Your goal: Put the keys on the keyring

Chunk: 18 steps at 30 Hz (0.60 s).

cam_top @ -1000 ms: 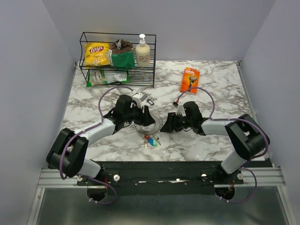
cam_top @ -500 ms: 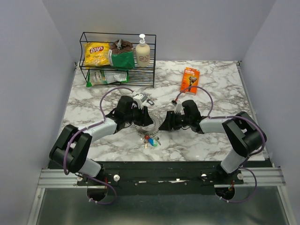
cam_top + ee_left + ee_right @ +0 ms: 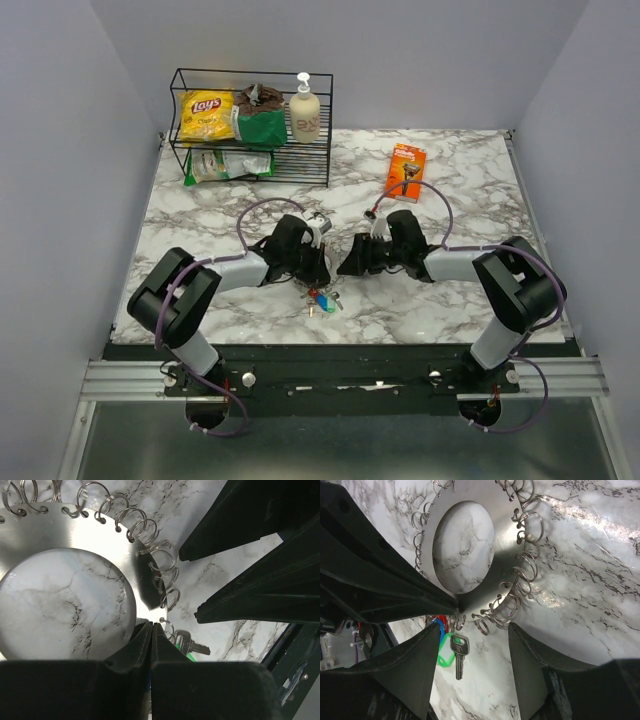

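Note:
The keyring (image 3: 75, 532) is a flat silvery disc with a big round hole and several wire split rings along its rim; it also fills the top of the right wrist view (image 3: 506, 540). My left gripper (image 3: 151, 626) is shut on the keyring's band close to the keys. A silver key (image 3: 459, 652) hangs from a rim ring beside green (image 3: 443, 656), blue and red tags; in the top view the keys (image 3: 322, 298) lie just in front of both grippers. My right gripper (image 3: 475, 630) stands open, its fingers both just outside the keyring's rim without touching it.
A black wire rack (image 3: 252, 125) at the back left holds a yellow chips bag (image 3: 205, 113), a green bag and a pump bottle (image 3: 305, 112). An orange razor box (image 3: 405, 170) lies at the back centre. A small white and grey object (image 3: 318, 218) sits behind the left gripper.
My left gripper has moved down onto the keyring and closed its jaws on it. The right gripper has crept a little left and stays open.

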Motion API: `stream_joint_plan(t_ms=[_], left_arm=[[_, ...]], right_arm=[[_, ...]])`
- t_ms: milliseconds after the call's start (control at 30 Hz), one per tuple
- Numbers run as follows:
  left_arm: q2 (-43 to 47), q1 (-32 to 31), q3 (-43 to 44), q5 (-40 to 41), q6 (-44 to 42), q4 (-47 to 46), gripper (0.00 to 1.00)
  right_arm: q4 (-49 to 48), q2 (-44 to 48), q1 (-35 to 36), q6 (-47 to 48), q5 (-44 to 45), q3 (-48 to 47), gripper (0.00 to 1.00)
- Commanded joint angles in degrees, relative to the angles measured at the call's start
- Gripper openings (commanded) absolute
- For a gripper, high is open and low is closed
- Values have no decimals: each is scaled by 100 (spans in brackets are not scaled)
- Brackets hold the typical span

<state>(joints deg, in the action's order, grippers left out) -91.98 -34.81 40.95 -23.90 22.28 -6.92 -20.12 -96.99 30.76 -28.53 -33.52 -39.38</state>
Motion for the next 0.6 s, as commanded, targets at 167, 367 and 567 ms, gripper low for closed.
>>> stream_joint_plan(t_ms=[167,367,567], left_arm=[[-504,-202,247,403,-49,103,3],[-610,-255,229,509,-31,129,1],[-619,-263,212,535,-22,103,0]], right_arm=[[-185,-145,44,-73,-164,-202,65],[-229,-171,53,-100,-225,-193,65],[-528,-312,105,-267,-418,-158,64]])
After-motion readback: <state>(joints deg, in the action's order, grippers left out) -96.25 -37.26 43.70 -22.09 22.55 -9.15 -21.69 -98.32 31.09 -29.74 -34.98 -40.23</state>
